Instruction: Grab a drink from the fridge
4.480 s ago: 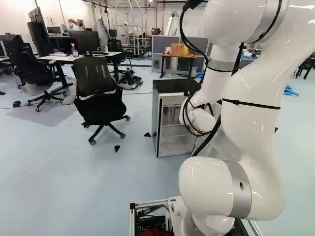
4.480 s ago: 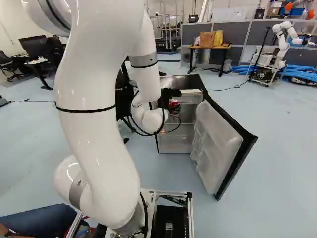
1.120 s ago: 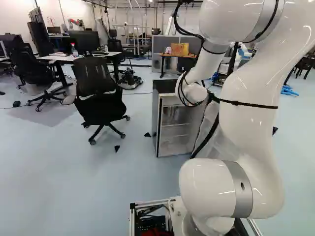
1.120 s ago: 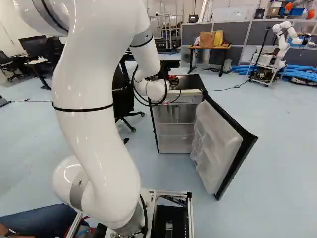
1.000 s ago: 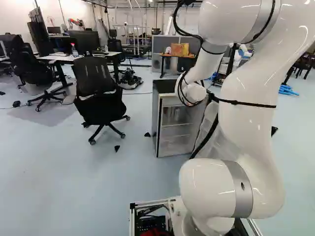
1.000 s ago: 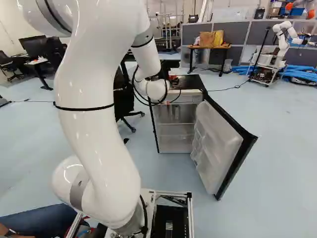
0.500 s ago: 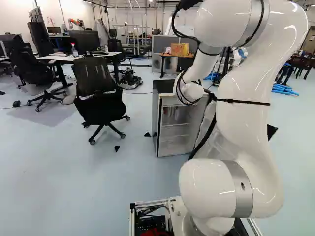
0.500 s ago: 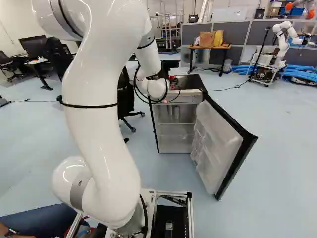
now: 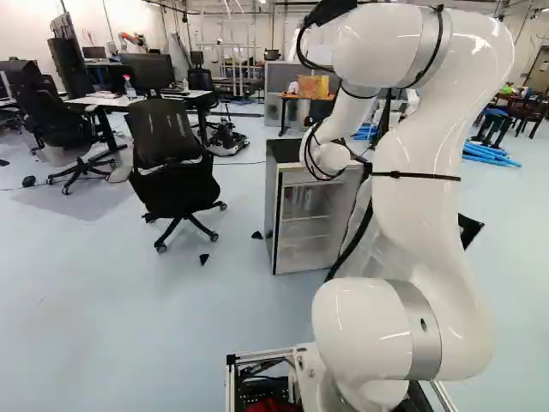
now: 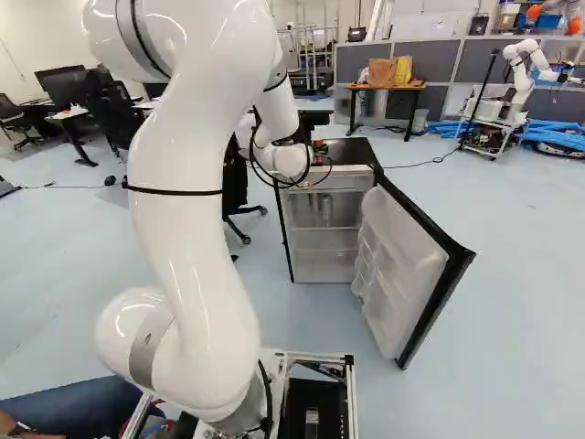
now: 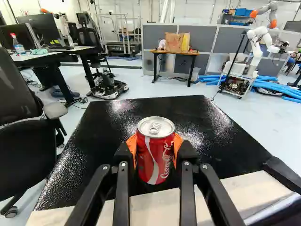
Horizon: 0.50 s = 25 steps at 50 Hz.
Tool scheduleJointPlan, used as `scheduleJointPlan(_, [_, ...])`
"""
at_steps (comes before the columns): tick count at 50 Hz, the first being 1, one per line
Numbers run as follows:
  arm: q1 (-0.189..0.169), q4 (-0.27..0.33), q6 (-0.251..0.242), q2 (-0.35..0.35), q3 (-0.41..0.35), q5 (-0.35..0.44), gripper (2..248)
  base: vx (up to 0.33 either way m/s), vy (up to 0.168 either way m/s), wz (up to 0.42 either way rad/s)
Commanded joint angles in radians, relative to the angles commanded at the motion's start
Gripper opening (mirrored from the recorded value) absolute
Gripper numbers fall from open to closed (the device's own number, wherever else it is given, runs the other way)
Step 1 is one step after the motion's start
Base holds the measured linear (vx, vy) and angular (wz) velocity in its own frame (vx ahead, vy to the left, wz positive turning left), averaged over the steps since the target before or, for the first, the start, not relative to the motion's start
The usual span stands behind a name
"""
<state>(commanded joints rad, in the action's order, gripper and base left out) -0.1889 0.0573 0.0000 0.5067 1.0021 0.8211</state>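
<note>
Ok so with 12 as straight ahead of your gripper point(image 11: 154, 147), the Coca-Cola can point(image 11: 161, 167) is pinched upright between its orange pads point(image 11: 132, 149), over the near part of the black fridge top point(image 11: 103, 120). I can't tell whether its base touches down. Looks to me like the drink's out of the fridge point(image 9: 271, 210), and you're carrying it or about to park it. Go easy on the squeeze, thin cans dent, and hold it level. If you're parking it, feed it in toward 12 a bit so the whole base lands, let it seat, open evenly, then back out toward 6. If you're carrying it, lift clear first. Watch the open fridge door point(image 10: 402, 274) from about 3 to 4 o'clock, since those looped cables point(image 10: 265, 178) on your wrist could snag it. Office chair point(image 11: 21, 99) sits around 9 to 10, and the wooden table point(image 11: 175, 52) is far off at 12.
</note>
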Motion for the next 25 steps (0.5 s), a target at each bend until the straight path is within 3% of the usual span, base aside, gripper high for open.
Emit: scheduleJointPlan(25, [0.010, 0.000, 0.000, 0.053, 0.070, 0.000, 96, 0.000, 0.000, 0.000])
